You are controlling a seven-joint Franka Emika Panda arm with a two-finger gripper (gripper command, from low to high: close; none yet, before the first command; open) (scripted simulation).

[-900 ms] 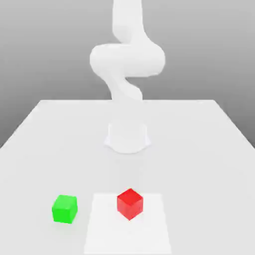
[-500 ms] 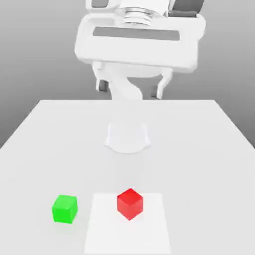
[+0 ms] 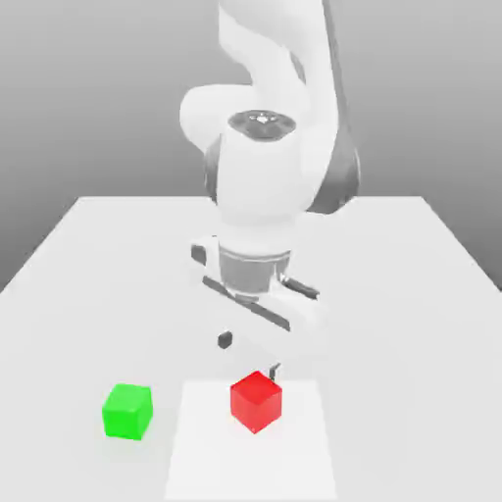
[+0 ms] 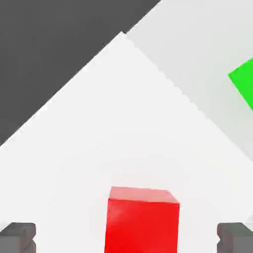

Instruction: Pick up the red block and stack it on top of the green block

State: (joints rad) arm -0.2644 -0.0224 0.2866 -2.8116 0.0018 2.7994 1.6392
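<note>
The red block (image 3: 256,400) sits on a lighter square patch of the table, near the front. The green block (image 3: 127,411) rests on the table on the exterior view's left of it, about a block's width away. My gripper (image 3: 249,355) hangs open just above and slightly behind the red block, touching nothing. In the hand view the red block (image 4: 142,220) lies between the two dark fingertips (image 4: 17,237), with wide gaps on both sides. The green block (image 4: 244,86) shows at that picture's edge.
The white table (image 3: 392,294) reaches to its front edge just beyond the lighter patch (image 3: 252,456). My arm's column (image 3: 260,186) rises behind the blocks, over the middle of the table.
The hand has come down from high above the table to just over the red block and has turned. Both blocks stay where they were.
</note>
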